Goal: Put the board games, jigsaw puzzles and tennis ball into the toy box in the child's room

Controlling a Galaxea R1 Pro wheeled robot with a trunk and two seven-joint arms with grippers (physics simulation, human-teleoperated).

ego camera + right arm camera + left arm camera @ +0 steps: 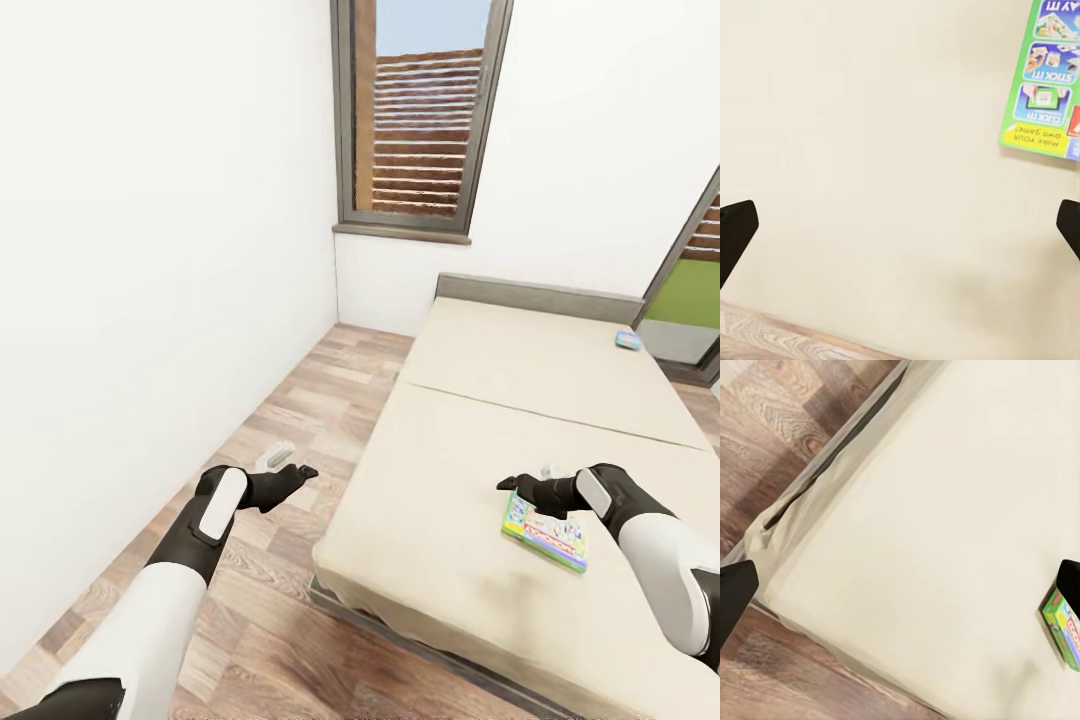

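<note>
A green board game box [545, 535] lies flat on the beige bed [450, 480], near its front right part. My right gripper [508, 487] hovers open over the mattress, just left of and above that box. The same box [1046, 82] shows ahead of the right fingers [735, 236], which stand wide apart with nothing between them. A second, small blue-green board game [628, 340] rests near the bed's far right edge. My left gripper [305, 471] hangs open over the floor beside the bed's left edge; its fingers [735, 592] frame the mattress corner and the green box [1065, 630].
A strip of wooden floor [300, 400] runs between the white left wall [150, 250] and the bed. A tall window [415, 110] sits in the far wall. The grey headboard [540, 295] is at the far end, and a glazed door [695, 290] at the right.
</note>
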